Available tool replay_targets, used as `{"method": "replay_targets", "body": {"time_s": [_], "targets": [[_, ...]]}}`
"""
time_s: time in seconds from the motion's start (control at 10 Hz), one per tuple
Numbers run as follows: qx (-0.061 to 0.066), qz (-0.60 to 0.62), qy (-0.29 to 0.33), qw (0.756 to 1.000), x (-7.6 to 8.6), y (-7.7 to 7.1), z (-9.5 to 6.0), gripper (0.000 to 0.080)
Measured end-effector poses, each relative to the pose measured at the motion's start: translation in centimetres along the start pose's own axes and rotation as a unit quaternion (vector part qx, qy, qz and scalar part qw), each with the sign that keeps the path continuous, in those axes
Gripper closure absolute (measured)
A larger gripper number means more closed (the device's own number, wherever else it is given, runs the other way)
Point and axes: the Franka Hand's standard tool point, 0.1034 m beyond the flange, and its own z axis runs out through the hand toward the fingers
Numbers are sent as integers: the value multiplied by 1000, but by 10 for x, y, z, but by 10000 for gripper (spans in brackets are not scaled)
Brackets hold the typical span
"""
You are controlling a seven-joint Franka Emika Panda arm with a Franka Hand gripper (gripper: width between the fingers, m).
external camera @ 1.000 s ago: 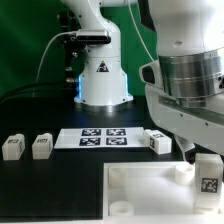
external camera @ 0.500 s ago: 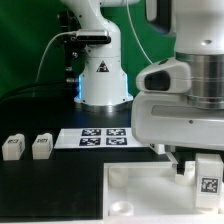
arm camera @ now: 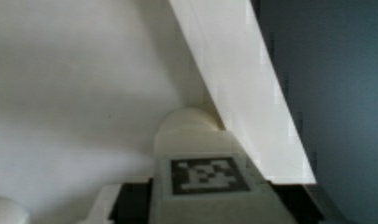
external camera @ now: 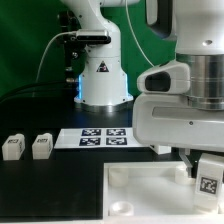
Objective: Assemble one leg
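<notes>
A white leg (external camera: pixel 209 176) with a marker tag hangs in my gripper (external camera: pixel 205 160), tilted, at the right corner of the large white square panel (external camera: pixel 140 185). In the wrist view the leg (arm camera: pixel 204 170) fills the middle between my dark fingers (arm camera: pixel 136 205), its rounded end close to the panel's edge (arm camera: pixel 230 70). I cannot tell whether it touches the panel. Two more legs (external camera: pixel 12 148) (external camera: pixel 41 147) lie on the table at the exterior view's left.
The marker board (external camera: pixel 103 137) lies behind the panel. The arm's white base (external camera: pixel 103 75) stands at the back. The arm's bulk (external camera: pixel 185 85) hides the right of the table. A round corner socket (external camera: pixel 121 207) shows in the panel's front left.
The arm swung over the right of the table and hid a leg by the marker board. The held leg has tilted and moved slightly down at the panel's corner.
</notes>
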Motion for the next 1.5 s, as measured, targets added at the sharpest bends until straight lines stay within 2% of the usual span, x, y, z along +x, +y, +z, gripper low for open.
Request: {"method": "replay_targets", "body": {"time_s": [0.2, 0.3, 0.5, 0.6, 0.7, 0.9, 1.0, 1.1, 1.2, 1.3, 1.4, 1.5], "targets": [[7, 114, -7, 993, 1, 0, -1, 507], [19, 202, -18, 979, 5, 0, -3, 507], [51, 358, -37, 932, 8, 3, 1, 507], [70, 443, -40, 893, 8, 5, 1, 507], [79, 472, -39, 877, 6, 5, 1, 505], [79, 460, -38, 884, 7, 5, 1, 505], [79, 449, -38, 889, 6, 5, 1, 411], [75, 430, -37, 899, 4, 4, 2, 411], [67, 356, -36, 931, 1, 2, 1, 227], [65, 267, -28, 961, 4, -1, -3, 164], [60, 181, -18, 981, 6, -3, -6, 164], [61, 131, -15, 989, 6, -1, -5, 152]]}}
